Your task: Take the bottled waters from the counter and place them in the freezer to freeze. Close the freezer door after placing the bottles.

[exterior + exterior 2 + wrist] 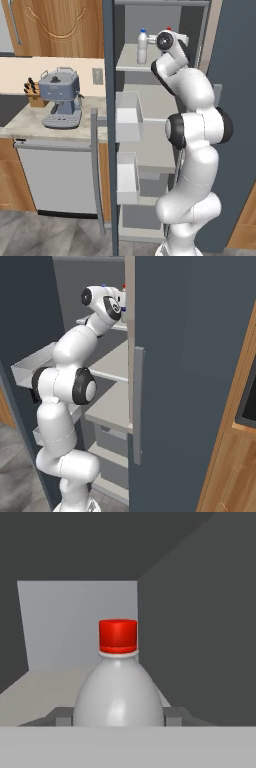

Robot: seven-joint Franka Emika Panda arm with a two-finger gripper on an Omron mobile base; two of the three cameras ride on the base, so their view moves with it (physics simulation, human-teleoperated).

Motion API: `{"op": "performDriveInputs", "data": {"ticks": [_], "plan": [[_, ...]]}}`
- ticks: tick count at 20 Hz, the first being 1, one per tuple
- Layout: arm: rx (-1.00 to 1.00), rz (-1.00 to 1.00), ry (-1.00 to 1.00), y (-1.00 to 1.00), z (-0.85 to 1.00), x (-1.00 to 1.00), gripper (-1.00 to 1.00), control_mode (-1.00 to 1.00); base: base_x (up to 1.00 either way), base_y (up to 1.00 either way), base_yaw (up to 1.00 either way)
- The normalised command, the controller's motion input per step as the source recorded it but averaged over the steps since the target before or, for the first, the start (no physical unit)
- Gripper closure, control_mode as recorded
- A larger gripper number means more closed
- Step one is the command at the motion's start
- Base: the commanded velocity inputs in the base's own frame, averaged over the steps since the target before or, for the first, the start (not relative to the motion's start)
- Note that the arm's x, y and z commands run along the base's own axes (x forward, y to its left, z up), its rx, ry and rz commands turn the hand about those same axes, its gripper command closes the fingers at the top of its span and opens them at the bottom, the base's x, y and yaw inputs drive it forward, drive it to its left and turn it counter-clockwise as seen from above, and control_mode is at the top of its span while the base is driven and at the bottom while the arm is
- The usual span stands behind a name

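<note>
My gripper (118, 716) is shut on the red-capped bottled water (118, 687), with a dark finger (62, 716) on each side of its body. The bottle stands upright, deep inside the freezer over the pale upper shelf (127, 62). In the left base view the arm reaches up into that shelf, and the red cap (169, 29) peeks over the hand. The blue-capped bottled water (142, 46) stands upright on the same shelf, to the left of the hand. The freezer door (109, 125) stands open, its clear bins (127, 117) facing inward.
Left of the open door, the beige counter (30, 120) carries a blue-grey coffee machine (61, 97) and a knife block (34, 92), above a silver dishwasher front (55, 175). The fridge's other dark door (190, 381) stays shut on the right.
</note>
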Motion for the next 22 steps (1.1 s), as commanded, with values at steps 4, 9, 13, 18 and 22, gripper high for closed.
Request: {"op": "performDriveInputs", "data": {"ticks": [4,9,13,18,22], "plan": [[0.00,0.00,0.00,0.00,0.00,0.00,-1.00,-1.00,0.00,0.00,0.00],[0.00,0.00,0.00,0.00,0.00,0.00,-1.00,-1.00,0.00,0.00,0.00],[0.02,0.00,-0.03,-0.05,0.01,-0.32,-1.00,-1.00,0.00,0.00,0.00],[0.00,0.00,-0.04,0.06,0.17,-0.59,-1.00,-1.00,0.00,0.00,0.00],[0.00,0.00,-0.02,0.24,0.13,-0.89,-1.00,-1.00,0.00,0.00,0.00]]}}
